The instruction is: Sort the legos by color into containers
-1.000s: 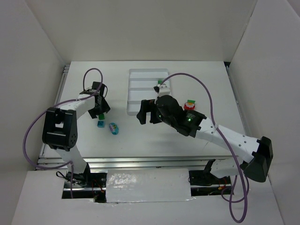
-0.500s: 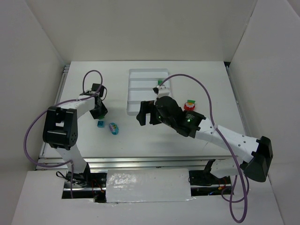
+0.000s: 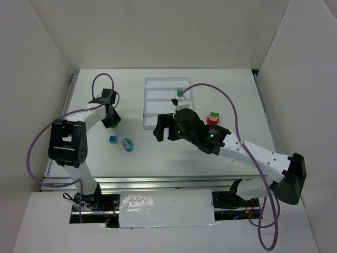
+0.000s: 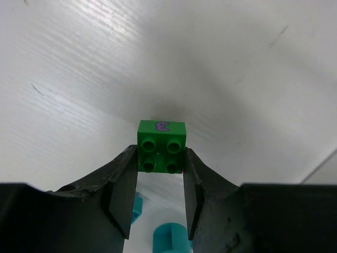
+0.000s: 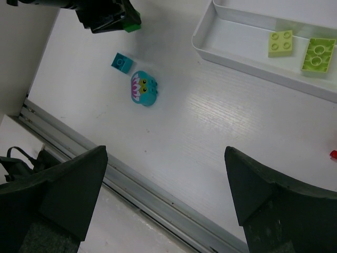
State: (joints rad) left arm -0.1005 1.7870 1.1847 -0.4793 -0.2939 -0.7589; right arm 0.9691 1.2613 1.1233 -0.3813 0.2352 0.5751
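Green plastic, four studs, a purple 3 on one side: this lego brick (image 4: 161,146) is being clamped by the left gripper (image 3: 111,121). The jaws are pressed on two opposite faces, and the brick appears to be clear of the table (image 3: 237,87), over its left part. Just beside it, nearer the bases, a teal brick (image 3: 112,139) and a teal monster-faced piece (image 3: 127,144) are lying loose. The right gripper (image 3: 164,128) is being held with jaws spread wide and nothing between them, above the near left corner of the white tray (image 3: 163,85). Two pale yellow-green bricks (image 5: 280,42) are lying in the tray's near compartment. A red piece (image 3: 213,119) is lying right of the tray.

Risks, as judged:
- The green brick is being pinched near the fingertips only, so it could be twisted or dropped in transit.
- The right arm is being held across the path to the tray, so contact between the arms is possible.
- Release into the yellow-green compartment would be a mis-sort.

Surface: white, glossy, faintly grained. Room: plain white walls (image 3: 158,31) on three sides, a metal rail (image 3: 158,182) at the near edge.
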